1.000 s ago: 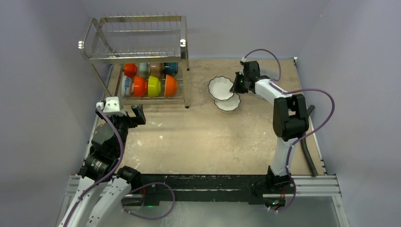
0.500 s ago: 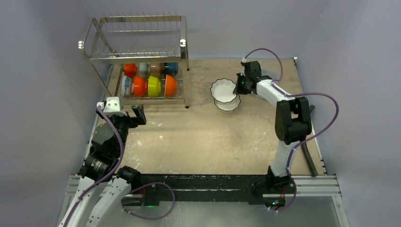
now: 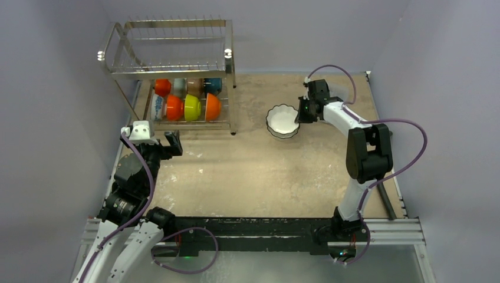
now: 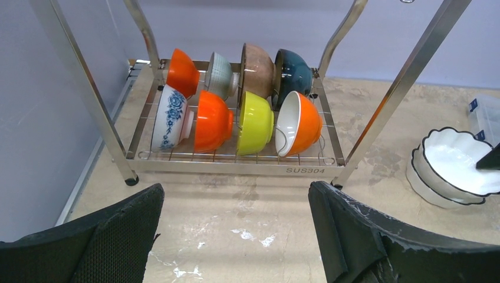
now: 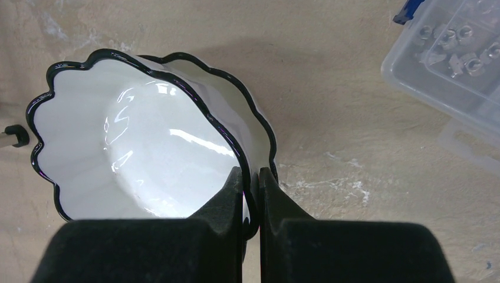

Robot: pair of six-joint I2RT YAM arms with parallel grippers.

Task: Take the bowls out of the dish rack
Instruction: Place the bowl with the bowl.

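The dish rack stands at the far left, and its lower tier holds several bowls on edge. In the back row are an orange, a grey, a tan and a teal one. In front are a blue-patterned, an orange, a yellow-green and another orange bowl. My right gripper is shut on the rim of a white scalloped bowl, which is nested in a second white bowl. My left gripper hangs open and empty before the rack.
A clear plastic compartment box lies on the table just right of the white bowls. A black hose runs along the table's right edge. The rack's upright legs stand between my left gripper and the white bowls.
My right gripper carried the tilted white bowl right until it sits level in the other white bowl. The left arm has not moved.
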